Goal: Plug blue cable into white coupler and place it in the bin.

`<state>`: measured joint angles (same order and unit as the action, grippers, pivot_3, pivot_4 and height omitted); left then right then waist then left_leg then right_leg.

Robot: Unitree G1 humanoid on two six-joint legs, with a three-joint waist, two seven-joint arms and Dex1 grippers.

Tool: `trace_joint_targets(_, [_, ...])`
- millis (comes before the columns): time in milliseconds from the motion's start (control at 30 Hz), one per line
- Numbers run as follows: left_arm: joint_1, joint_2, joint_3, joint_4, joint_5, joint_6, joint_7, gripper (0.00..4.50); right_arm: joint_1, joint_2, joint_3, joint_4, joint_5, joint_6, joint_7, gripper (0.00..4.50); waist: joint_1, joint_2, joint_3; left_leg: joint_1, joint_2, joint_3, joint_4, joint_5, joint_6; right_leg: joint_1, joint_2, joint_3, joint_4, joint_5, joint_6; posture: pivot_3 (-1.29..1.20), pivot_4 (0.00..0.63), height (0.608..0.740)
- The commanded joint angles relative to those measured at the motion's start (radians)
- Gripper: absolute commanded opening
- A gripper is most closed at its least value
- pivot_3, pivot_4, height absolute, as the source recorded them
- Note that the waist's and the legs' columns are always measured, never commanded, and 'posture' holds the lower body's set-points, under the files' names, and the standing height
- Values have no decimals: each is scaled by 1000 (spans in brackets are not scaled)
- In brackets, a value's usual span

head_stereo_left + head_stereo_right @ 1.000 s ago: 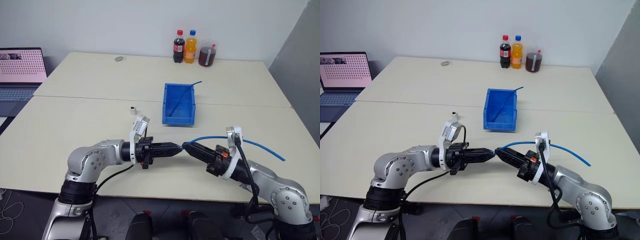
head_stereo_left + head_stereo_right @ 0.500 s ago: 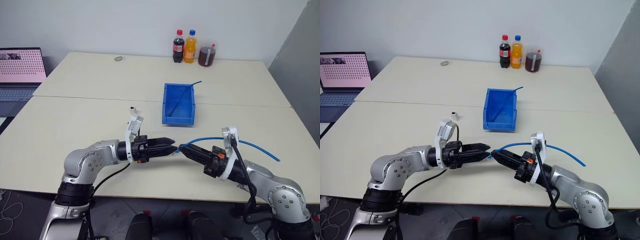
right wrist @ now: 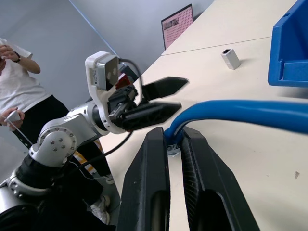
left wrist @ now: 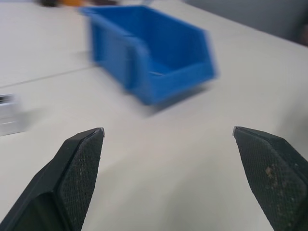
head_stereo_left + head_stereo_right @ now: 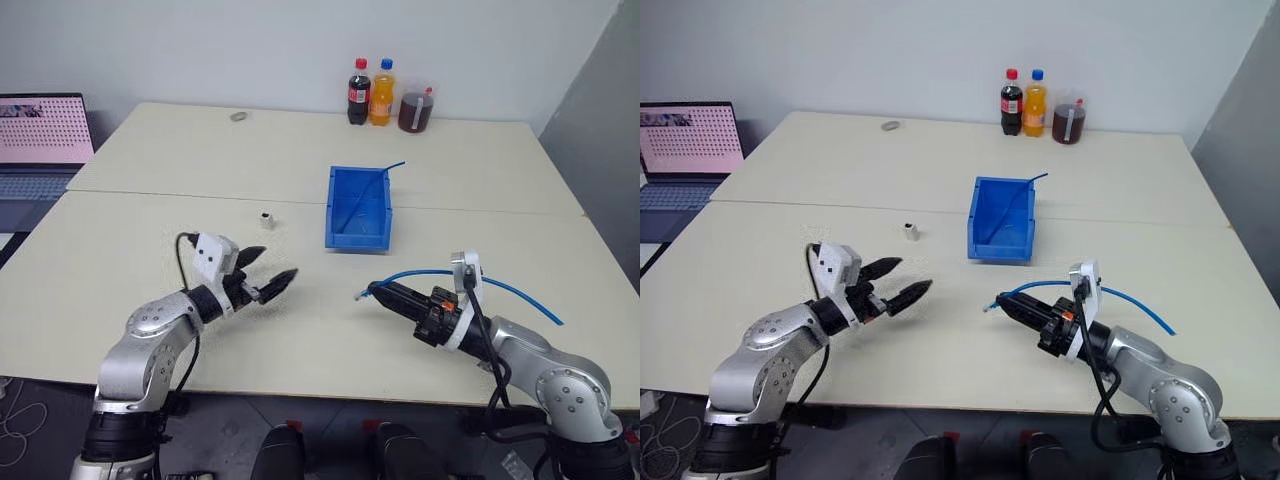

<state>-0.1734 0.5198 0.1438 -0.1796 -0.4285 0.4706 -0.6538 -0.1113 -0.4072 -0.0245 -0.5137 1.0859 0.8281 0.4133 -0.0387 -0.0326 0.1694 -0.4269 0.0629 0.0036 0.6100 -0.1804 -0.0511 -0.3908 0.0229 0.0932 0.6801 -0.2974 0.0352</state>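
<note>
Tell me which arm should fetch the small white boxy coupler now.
Left, probably: the left gripper is open and empty, nearer the small white boxy coupler; the right gripper grips the light-blue cable.

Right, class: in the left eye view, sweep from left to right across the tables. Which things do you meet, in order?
laptop → left gripper → white coupler → blue bin → right gripper holding the blue cable

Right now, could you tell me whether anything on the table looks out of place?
Yes: a short darker blue wire sticks out over the back rim of the bin rather than lying inside. The white coupler sits alone on the table, unplugged from the blue cable.
</note>
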Motion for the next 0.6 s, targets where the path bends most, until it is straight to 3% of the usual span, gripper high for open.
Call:
trace_joint_targets(33, [-62, 1, 20, 100, 33, 22, 58, 4500, -43, 12, -8, 16, -15, -25, 13, 76, 1, 0, 0, 0, 0, 0, 0, 0, 0, 0, 0, 0, 0, 0, 0, 0, 150, 740])
trace_joint_targets(300, [-373, -15, -54, 513, 155, -17, 93, 4500, -81, 13, -4, 35, -44, -24, 18, 72, 8, -2, 1, -1, -1, 0, 0, 0, 0, 0, 1, -4, 0, 1, 1, 0, 150, 740])
trace_joint_targets(600, [-615, -38, -127, 890, 272, -160, 51, 4500, -66, 22, -12, 15, -47, -26, -5, 72, 7, -2, 1, -6, 0, 0, 0, 0, 0, -6, 2, -5, 1, 2, -1, 0, 150, 740])
